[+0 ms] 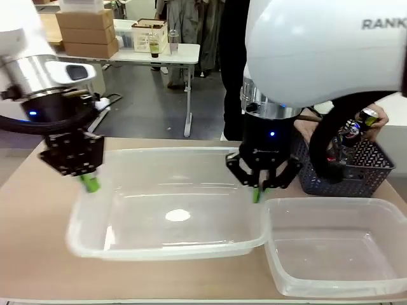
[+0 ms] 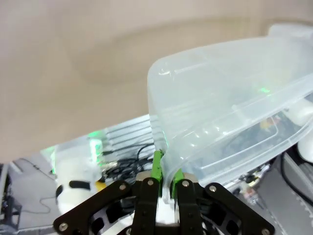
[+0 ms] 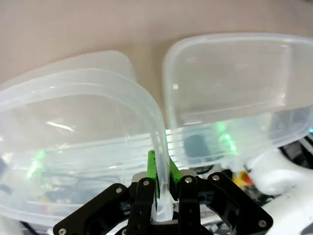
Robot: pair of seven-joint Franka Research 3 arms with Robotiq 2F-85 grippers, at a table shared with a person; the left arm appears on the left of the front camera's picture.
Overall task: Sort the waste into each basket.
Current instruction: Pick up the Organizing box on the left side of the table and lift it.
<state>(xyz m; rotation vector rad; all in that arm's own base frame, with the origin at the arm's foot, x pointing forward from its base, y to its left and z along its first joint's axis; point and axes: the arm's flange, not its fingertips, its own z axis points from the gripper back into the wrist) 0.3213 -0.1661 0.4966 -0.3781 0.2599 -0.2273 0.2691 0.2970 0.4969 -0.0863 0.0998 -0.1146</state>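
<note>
The left gripper (image 1: 89, 183) is clamped on the left rim of the large clear rectangular plastic tub (image 1: 165, 246), and the right gripper (image 1: 257, 192) on its right rim. Moving it likely needs both ends level and in step, or the thin rim may slip. The waste (image 1: 348, 132) sits in the dark grey lattice basket (image 1: 369, 170) behind the tub's right end.

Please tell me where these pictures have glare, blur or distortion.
Front view: a white glare spot lies on the floor of the large clear tub, and the close right arm looks washed out. Left wrist view: the left end effector is sharp, the table beyond it soft. Right wrist view: green light glows through the clear plastic near the right end effector.
</note>
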